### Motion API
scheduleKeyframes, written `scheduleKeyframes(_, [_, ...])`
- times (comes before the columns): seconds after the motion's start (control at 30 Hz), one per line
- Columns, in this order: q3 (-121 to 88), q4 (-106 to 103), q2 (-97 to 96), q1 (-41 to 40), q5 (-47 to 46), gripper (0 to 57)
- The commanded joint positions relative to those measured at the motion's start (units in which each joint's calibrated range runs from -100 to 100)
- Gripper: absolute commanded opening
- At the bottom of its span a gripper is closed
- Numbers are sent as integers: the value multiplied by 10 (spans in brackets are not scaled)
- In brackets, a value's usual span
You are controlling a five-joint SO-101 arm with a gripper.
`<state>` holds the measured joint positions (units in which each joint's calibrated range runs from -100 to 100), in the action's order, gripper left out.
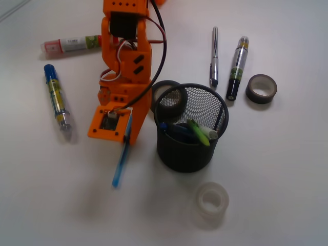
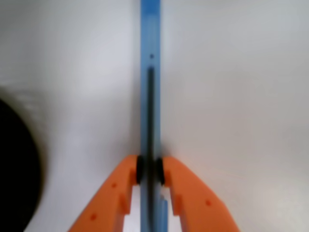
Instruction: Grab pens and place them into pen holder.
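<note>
My orange gripper (image 1: 126, 134) is shut on a thin blue pen (image 1: 121, 164), which hangs down from the jaws just left of the black mesh pen holder (image 1: 190, 148). In the wrist view the black pads pinch the blue pen (image 2: 150, 72) at the gripper (image 2: 150, 170). The holder has a green pen (image 1: 197, 131) and blue pens inside. A blue-capped marker (image 1: 56, 96) lies at the left, a red-ended marker (image 1: 69, 45) at the top left, a silver pen (image 1: 214, 56) and a dark marker (image 1: 237, 67) behind the holder.
A black tape roll (image 1: 168, 97) sits right behind the holder, next to the arm. Another dark tape roll (image 1: 261, 88) lies at the right. A clear tape roll (image 1: 212, 202) lies in front of the holder. The dark holder edge (image 2: 17, 169) shows at the left in the wrist view.
</note>
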<state>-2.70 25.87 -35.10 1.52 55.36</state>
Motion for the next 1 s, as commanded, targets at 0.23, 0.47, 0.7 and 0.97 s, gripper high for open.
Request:
scheduleKeyframes(0.23, [-56,83,223,67,-41,4])
scheduleKeyframes(0.47, [-61,45,386,48,-41,4])
scheduleKeyframes(0.7, [-134,-58,476,-33,-22,4])
scheduleKeyframes(0.97, [-285,-335,505,-109,-14,5])
